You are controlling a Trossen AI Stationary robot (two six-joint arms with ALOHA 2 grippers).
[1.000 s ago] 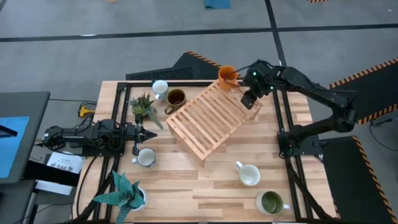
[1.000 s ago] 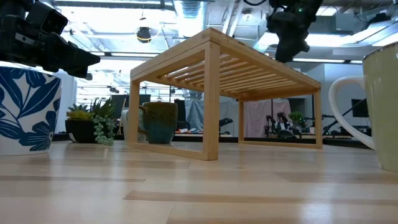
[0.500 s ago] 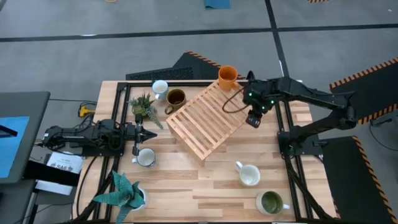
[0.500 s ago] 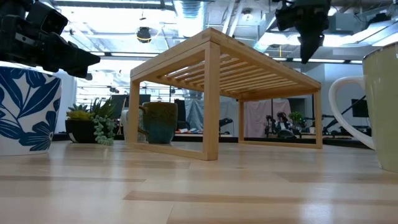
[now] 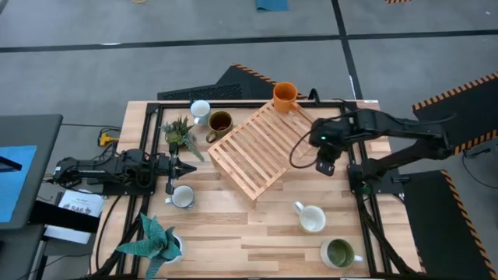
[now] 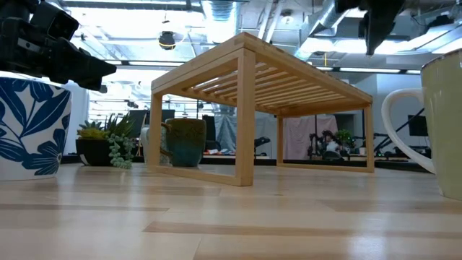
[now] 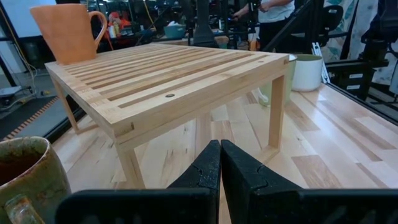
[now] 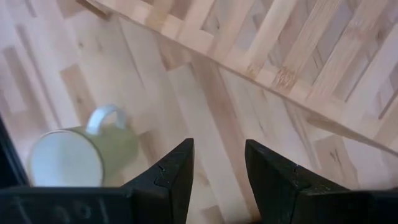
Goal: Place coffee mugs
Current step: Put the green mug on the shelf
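Right gripper (image 5: pixel 326 165) hangs open and empty beside the rack (image 5: pixel 259 148). Left gripper (image 5: pixel 173 165) rests closed, holding nothing, near a white mug (image 5: pixel 184 197).

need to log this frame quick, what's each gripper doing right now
Left gripper: shut, holding nothing, near the table's left edge beside the rack.
Right gripper: open, empty, above the table by the rack's right side.

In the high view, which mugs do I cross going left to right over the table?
White mug near the left gripper → white mug → dark brown mug → orange mug on the rack → pale mug → green-filled mug.
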